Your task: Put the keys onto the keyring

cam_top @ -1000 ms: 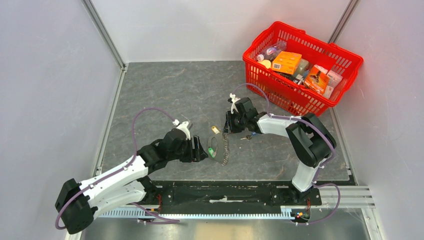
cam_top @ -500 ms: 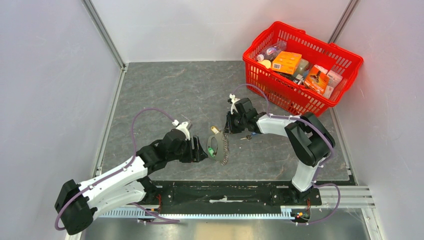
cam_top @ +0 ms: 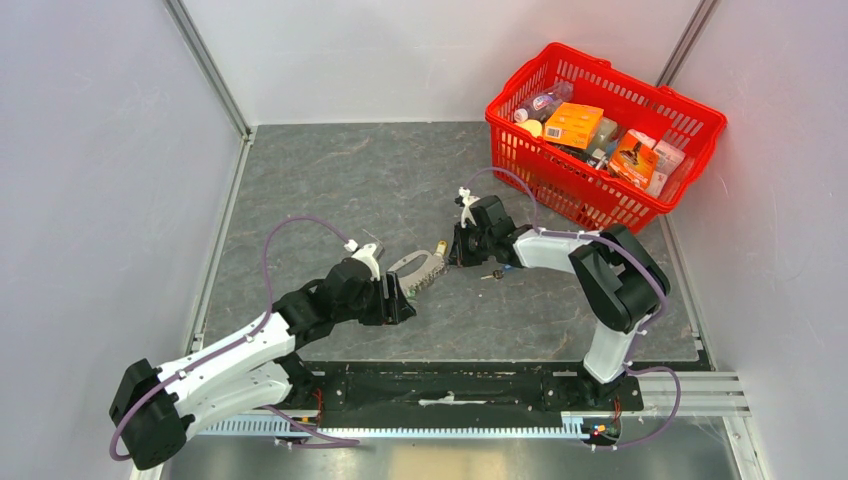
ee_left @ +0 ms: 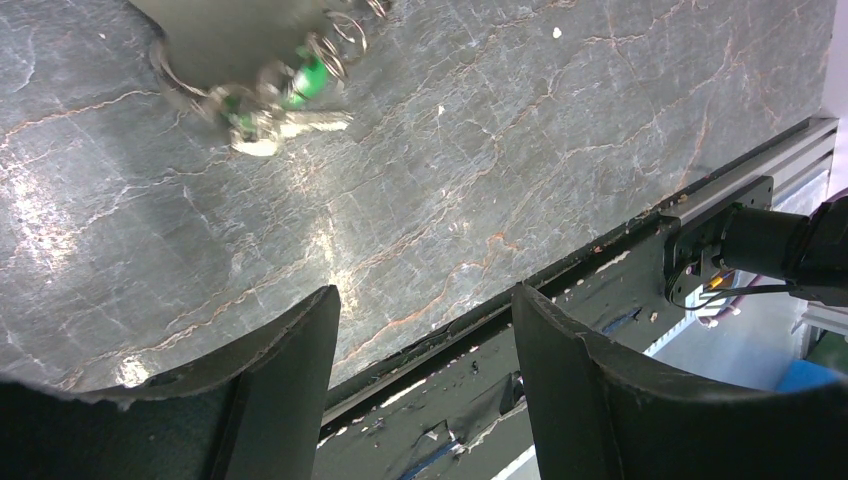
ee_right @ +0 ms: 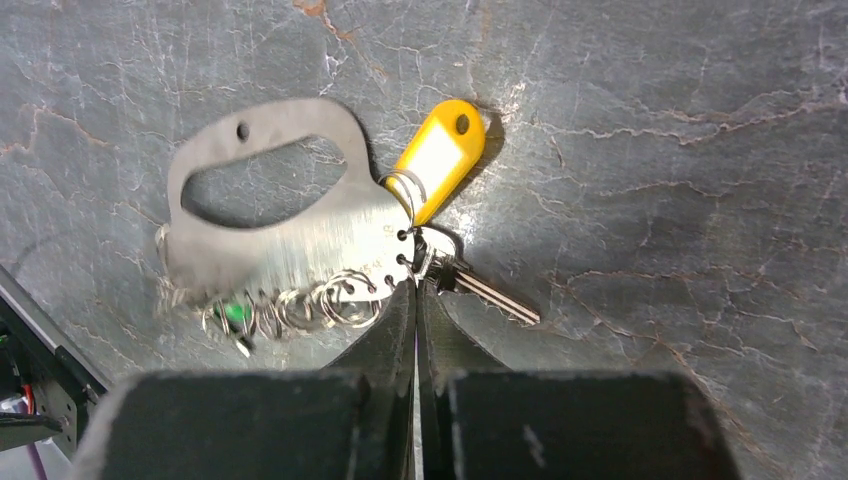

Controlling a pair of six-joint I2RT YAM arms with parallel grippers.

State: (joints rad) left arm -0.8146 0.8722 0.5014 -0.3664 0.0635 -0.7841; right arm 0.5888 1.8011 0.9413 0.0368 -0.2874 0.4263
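One grey table (cam_top: pixel 330 170) carries everything. Only the overhead view takes in the red basket (cam_top: pixel 690 125) of goods at its far right. Over bare mat the left gripper (ee_left: pixel 422 300) hangs with jaws apart, the keyring (ee_left: pixel 220 35) just beyond its tips. The right gripper (ee_right: pixel 415 295) has its fingers pressed together at the keyring's ringed edge; whether they pinch a ring I cannot tell. Its wrist view shows the yellow tag (ee_right: pixel 437 158) and a silver key (ee_right: pixel 480 285); the left's shows the green tag (ee_left: pixel 305 80). From overhead, a loose key (cam_top: pixel 492 274) lies beside the right gripper.
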